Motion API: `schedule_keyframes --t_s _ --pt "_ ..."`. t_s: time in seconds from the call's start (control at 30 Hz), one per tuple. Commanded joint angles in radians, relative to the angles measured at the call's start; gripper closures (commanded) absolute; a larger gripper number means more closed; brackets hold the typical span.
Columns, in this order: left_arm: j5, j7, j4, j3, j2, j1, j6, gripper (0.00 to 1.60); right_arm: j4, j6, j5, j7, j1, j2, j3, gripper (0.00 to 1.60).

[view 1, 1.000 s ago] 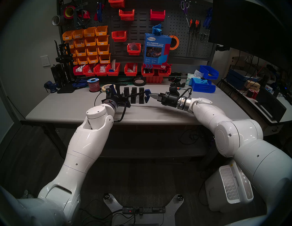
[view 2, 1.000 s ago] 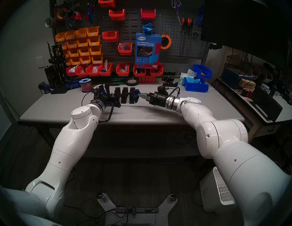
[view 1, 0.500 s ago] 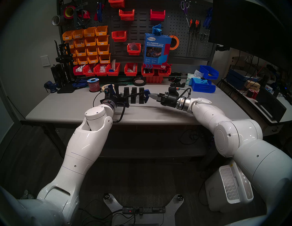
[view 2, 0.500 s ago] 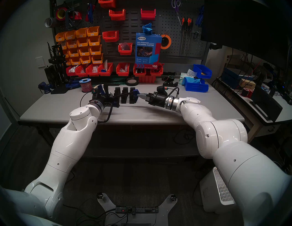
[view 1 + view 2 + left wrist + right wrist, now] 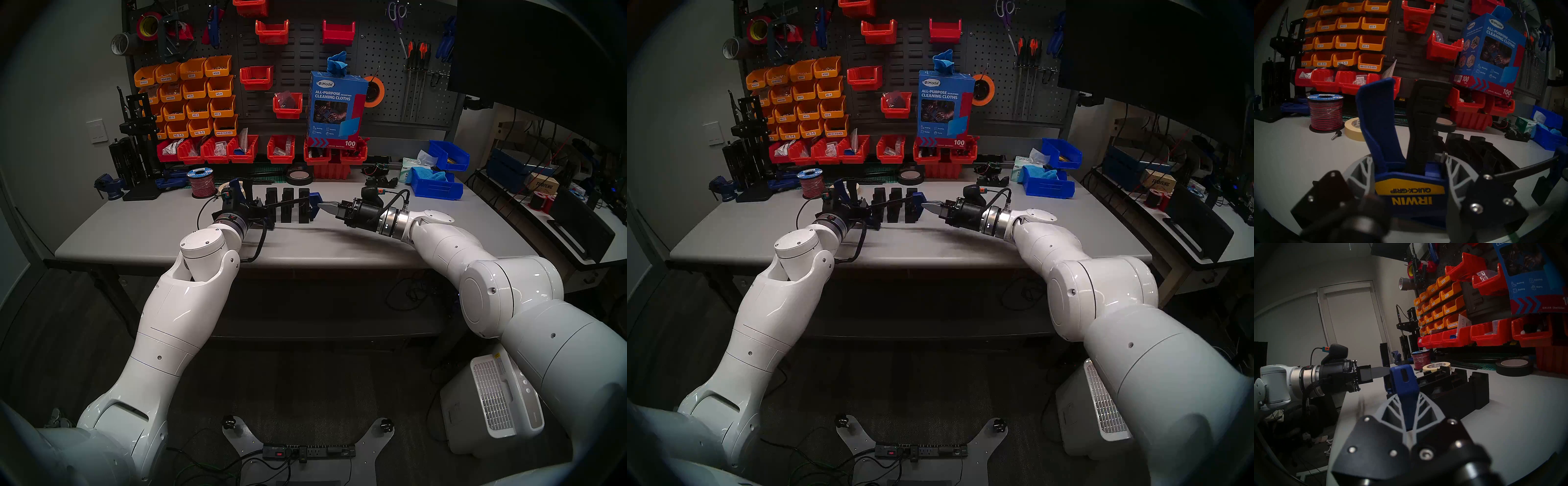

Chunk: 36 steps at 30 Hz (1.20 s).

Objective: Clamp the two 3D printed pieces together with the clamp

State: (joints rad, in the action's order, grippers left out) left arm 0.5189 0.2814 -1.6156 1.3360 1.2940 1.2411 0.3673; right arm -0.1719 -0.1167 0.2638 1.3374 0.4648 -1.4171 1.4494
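Observation:
The blue clamp hangs just above the table, its black bar crossing the row of black 3D printed pieces. My left gripper is shut on the clamp's body at the yellow IRWIN label, and the blue trigger and black handle stick up beyond the left gripper. My right gripper is shut on the clamp's blue end jaw, which sits beside the pieces. Whether the jaw pads touch the pieces I cannot tell.
Behind the clamp lie a masking tape roll, a red wire spool and a black tape roll. Red bins line the back. Blue bins stand at the back right and a small vise at the left.
My left arm and the clamp's handle end have shifted a little to the left. The right gripper and the blue end jaw have hardly moved.

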Motion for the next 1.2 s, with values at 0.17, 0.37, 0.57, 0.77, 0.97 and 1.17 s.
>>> schedule_keyframes --t_s 0.17,0.37,0.57,0.77,0.97,1.17 --pt "-0.013 0.002 -0.033 0.022 -0.007 -0.053 -0.04 1.6 -0.024 0.001 0.013 0.0 -0.051 0.012 0.017 1.6" --pt "-0.018 0.002 -0.033 0.02 -0.009 -0.062 -0.046 1.6 -0.024 0.0 0.012 -0.001 -0.051 0.012 0.018 1.6" --pt "-0.022 0.001 -0.034 0.018 -0.011 -0.066 -0.049 1.6 -0.023 0.0 0.011 -0.001 -0.051 0.012 0.019 1.6" --pt "-0.025 -0.001 -0.034 0.017 -0.013 -0.067 -0.052 1.6 -0.023 0.0 0.01 -0.001 -0.051 0.012 0.02 1.6" --pt "-0.028 -0.003 -0.038 0.016 -0.018 -0.067 -0.054 1.6 -0.022 0.0 0.01 -0.001 -0.051 0.012 0.022 1.6" --pt "-0.03 -0.007 -0.044 0.017 -0.02 -0.066 -0.053 1.6 -0.022 -0.001 0.009 0.0 -0.052 0.012 0.022 1.6"
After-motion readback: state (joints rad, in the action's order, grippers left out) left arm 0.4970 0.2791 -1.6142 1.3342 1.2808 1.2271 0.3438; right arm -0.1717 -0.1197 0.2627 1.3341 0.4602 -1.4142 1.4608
